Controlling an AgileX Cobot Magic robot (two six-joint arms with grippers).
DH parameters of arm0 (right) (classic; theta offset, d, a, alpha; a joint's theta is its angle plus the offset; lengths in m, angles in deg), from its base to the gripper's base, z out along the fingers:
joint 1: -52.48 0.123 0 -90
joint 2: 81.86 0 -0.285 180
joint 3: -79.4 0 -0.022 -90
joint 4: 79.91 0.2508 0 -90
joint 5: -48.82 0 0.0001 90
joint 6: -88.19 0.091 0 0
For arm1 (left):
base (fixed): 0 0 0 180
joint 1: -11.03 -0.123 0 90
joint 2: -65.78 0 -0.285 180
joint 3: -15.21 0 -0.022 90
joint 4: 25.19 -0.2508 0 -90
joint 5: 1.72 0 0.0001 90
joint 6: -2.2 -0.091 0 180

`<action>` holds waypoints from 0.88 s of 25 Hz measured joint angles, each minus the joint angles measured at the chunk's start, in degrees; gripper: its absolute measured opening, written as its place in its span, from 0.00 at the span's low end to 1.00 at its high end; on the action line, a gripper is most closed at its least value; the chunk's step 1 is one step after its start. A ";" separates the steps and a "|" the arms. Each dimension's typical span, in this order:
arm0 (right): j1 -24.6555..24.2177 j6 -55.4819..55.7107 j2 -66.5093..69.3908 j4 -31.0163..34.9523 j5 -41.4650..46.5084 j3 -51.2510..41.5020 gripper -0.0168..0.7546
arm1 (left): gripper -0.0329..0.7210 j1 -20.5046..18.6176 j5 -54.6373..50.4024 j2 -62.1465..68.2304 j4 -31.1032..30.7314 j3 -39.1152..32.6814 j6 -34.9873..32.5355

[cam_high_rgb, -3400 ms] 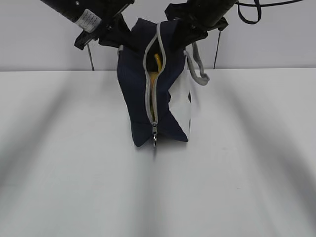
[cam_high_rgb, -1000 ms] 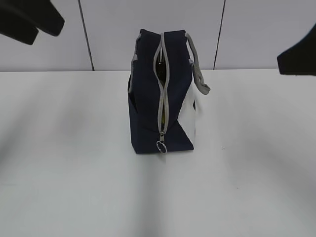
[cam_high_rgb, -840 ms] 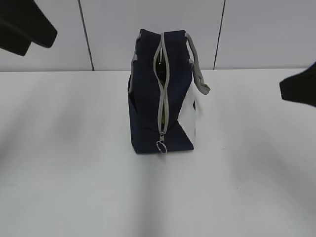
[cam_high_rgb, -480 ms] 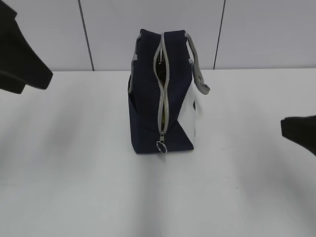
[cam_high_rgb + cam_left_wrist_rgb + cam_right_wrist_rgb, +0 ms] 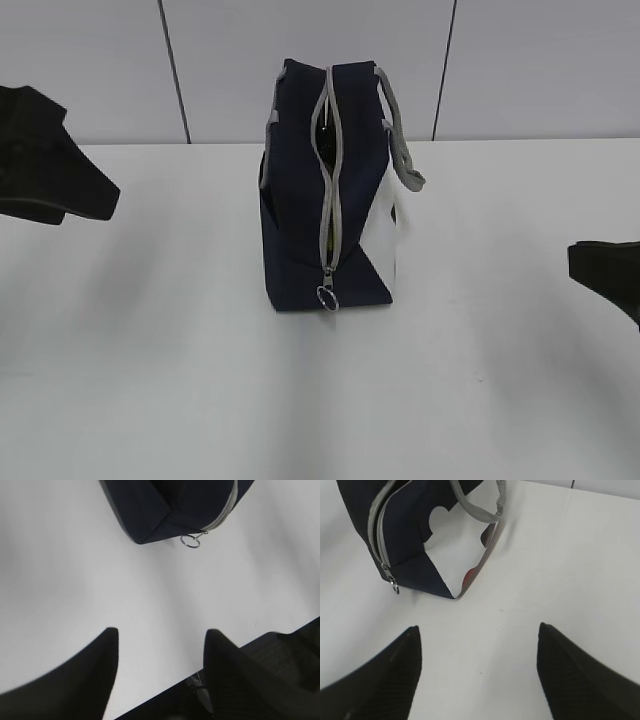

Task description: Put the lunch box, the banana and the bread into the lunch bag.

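Observation:
The dark navy lunch bag (image 5: 300,220) stands upright in the middle of the white table, its grey zipper run down the near end with the ring pull (image 5: 326,295) at the bottom. A narrow slit stays open near the top. The bag also shows in the left wrist view (image 5: 165,505) and the right wrist view (image 5: 405,535). The lunch box, the banana and the bread are out of view. My left gripper (image 5: 160,635) is open and empty above the table's front edge, left of the bag. My right gripper (image 5: 477,630) is open and empty over bare table, right of the bag.
The grey strap handle (image 5: 400,150) hangs off the bag's right side over the white patterned panel (image 5: 385,235). The white table (image 5: 150,380) spreads around the bag. A grey panelled wall (image 5: 520,70) stands behind it.
Both grippers have let go of the bag's top and drawn away outward and downward to the sides. The zipper, open 3.4 s ago with yellow showing inside, now stands nearly shut.

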 joint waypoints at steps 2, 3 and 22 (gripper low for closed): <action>0.00 0.00 1.28 -0.24 -1.34 0.00 0.71 | 0.56 0.00 0.61 0.06 0.00 -0.32 -0.11; 0.00 0.00 2.14 -0.24 -2.12 -0.12 0.71 | 0.56 0.00 0.88 0.06 0.00 -0.32 -0.11; 0.00 1.78 11.92 -6.68 -35.42 -10.60 0.71 | 0.54 0.00 4.78 1.16 0.00 -0.32 -1.12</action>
